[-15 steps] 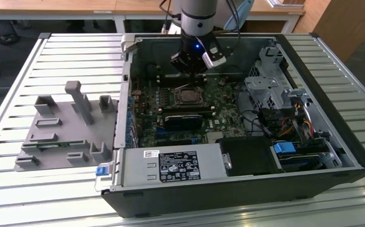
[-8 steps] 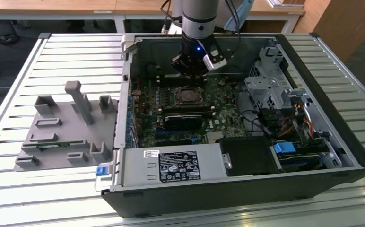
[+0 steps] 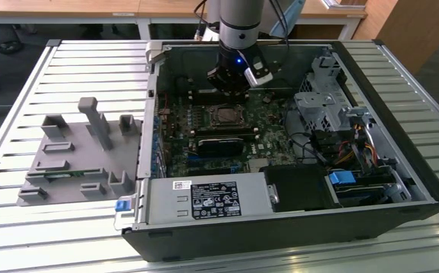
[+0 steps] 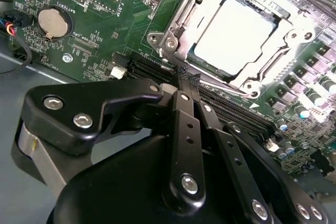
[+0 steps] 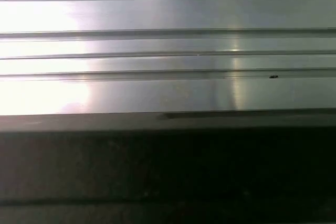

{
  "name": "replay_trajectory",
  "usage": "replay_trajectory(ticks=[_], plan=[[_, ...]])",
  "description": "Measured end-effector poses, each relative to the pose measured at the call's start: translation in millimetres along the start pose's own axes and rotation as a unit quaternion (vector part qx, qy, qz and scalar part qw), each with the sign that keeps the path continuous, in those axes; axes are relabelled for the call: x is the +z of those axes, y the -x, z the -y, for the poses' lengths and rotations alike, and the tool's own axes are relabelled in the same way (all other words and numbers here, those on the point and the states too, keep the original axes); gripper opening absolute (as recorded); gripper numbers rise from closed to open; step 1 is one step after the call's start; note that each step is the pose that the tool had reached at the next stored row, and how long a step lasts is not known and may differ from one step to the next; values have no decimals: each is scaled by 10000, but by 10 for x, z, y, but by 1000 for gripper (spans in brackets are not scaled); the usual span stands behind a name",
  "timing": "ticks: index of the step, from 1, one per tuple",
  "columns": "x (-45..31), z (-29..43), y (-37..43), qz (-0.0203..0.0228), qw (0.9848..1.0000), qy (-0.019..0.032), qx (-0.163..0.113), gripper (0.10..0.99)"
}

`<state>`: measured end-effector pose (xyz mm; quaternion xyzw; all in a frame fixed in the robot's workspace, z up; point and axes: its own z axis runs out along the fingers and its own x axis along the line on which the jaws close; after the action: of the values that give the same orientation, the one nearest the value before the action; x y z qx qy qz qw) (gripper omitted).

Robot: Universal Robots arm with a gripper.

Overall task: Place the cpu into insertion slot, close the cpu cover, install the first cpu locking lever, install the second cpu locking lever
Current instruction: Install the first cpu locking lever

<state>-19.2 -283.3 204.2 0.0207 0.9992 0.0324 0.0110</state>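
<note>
The chip [image 4: 236,35] lies flat in its socket [image 4: 262,9] on the green board [image 4: 105,19], with the silvery cover frame [image 4: 262,74] down around it. In the second wrist view the gripper [image 4: 185,74] has its black fingers [image 4: 181,98] drawn together, tips at the near edge of the frame; whether they pinch anything I cannot tell. In the exterior view the gripper [image 3: 230,94] hangs just beside the socket [image 3: 226,116], and the arm [image 3: 240,23] stands nearly upright inside the open computer case [image 3: 424,182] on the slatted table [image 3: 67,68].

Blk tool [image 4: 185,77], silver screws [image 4: 189,183], grey arm [image 3: 240,17].
</note>
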Motion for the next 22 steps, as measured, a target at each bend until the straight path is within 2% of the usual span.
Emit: replay_trajectory(ticks=[8, 17, 22], plan=[[43, 3, 0, 0, 10000, -1, 0, 106], [31, 1, 1, 1, 10000, 1, 0, 106], [38, 2, 1, 1, 10000, -30, -1, 106]])
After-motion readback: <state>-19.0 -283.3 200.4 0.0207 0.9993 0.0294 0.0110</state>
